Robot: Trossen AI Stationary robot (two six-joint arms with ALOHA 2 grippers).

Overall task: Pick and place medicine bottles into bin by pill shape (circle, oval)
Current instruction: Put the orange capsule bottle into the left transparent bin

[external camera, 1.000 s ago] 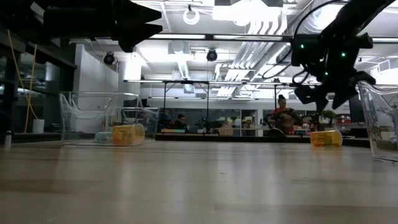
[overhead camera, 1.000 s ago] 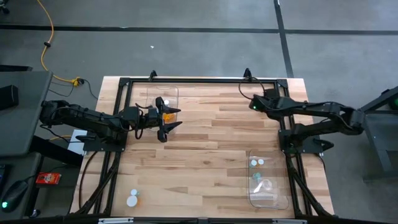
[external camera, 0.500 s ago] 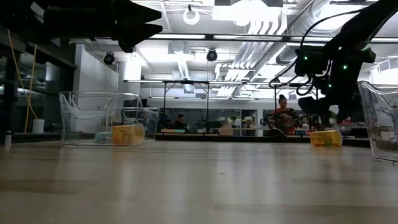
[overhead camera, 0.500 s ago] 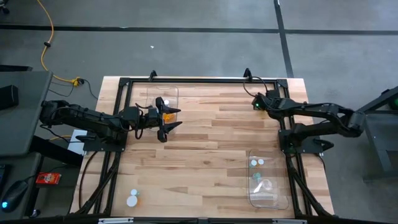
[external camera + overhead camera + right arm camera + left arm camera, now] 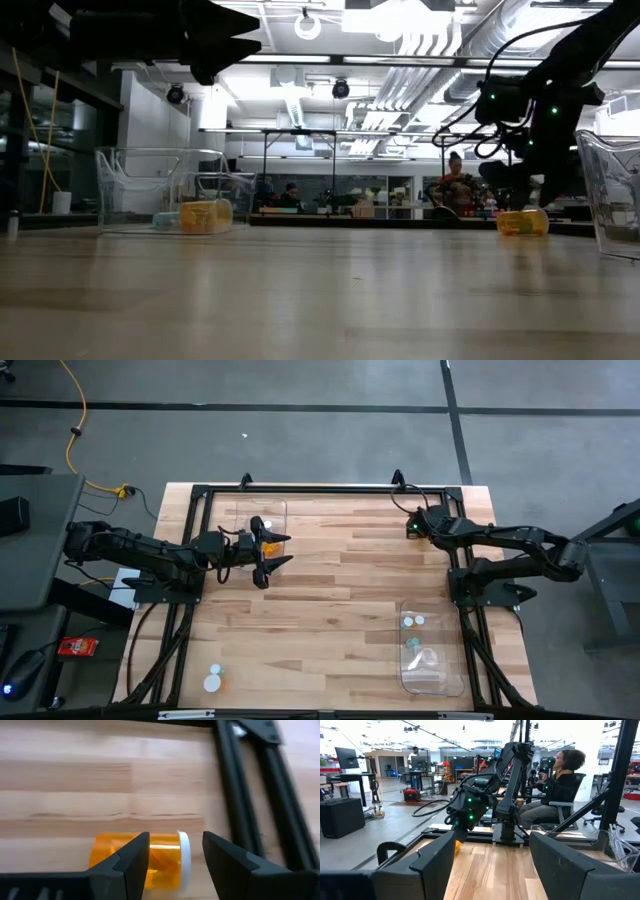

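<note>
Left gripper [image 5: 268, 560] of mine hangs spread and empty beside the clear bin [image 5: 240, 510] at the far left, where an amber bottle [image 5: 269, 545] lies. At the far right, my right gripper [image 5: 172, 855] sits low over another amber bottle [image 5: 142, 852] lying on its side on the table [image 5: 340, 600], fingers apart, one over the barrel and one past the cap, and not yet closed. I judge it light, hard, smooth and ready to roll, so I would pinch the barrel's middle, clear of the white cap [image 5: 184, 855].

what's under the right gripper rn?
An amber bottle with a white cap lies on its side on the table, right under the open right gripper. In the high view the gripper covers it.
</note>
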